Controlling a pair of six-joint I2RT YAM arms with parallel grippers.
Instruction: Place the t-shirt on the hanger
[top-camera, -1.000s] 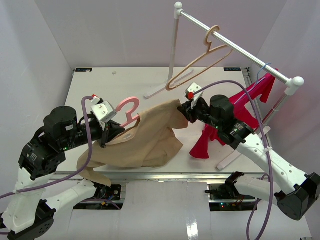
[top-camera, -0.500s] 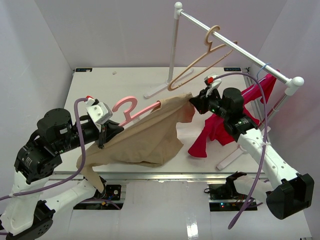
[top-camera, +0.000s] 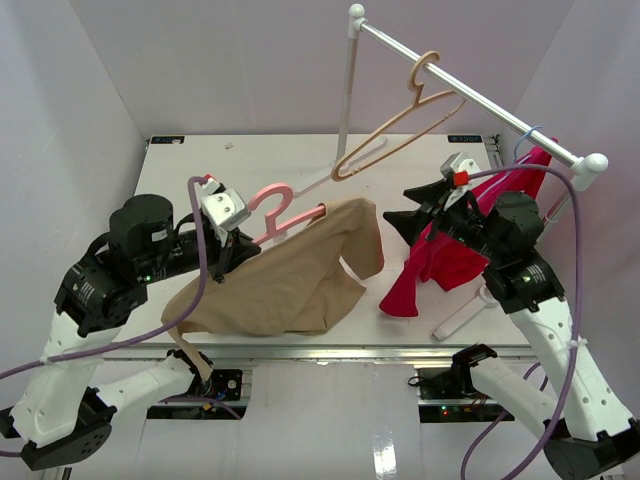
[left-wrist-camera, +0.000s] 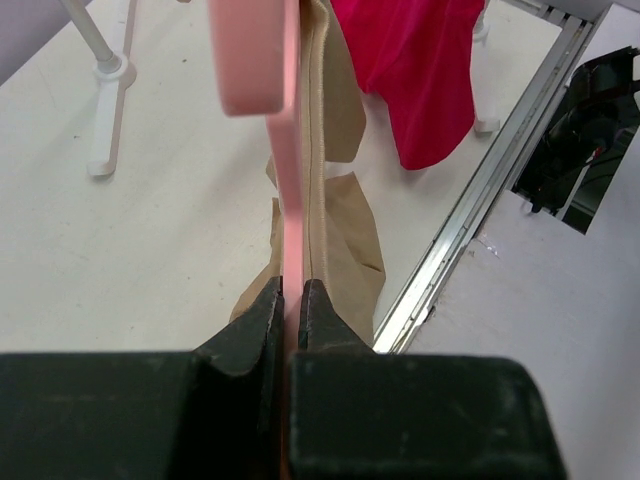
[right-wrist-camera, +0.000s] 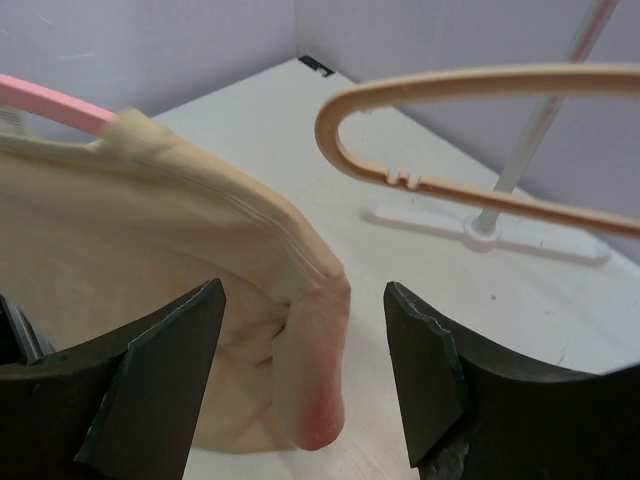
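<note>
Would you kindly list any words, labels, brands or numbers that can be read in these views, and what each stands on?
There is no readable text in any view. The t-shirt is plain, the pink hanger and the peach hanger carry no lettering, and the red garment shows no print or label.

The tan t-shirt hides most of the pink hanger; only its hook and a bit of one arm stick out. In the left wrist view the hook is blurry and cut off on top. The peach hanger runs off the right edge.
</note>
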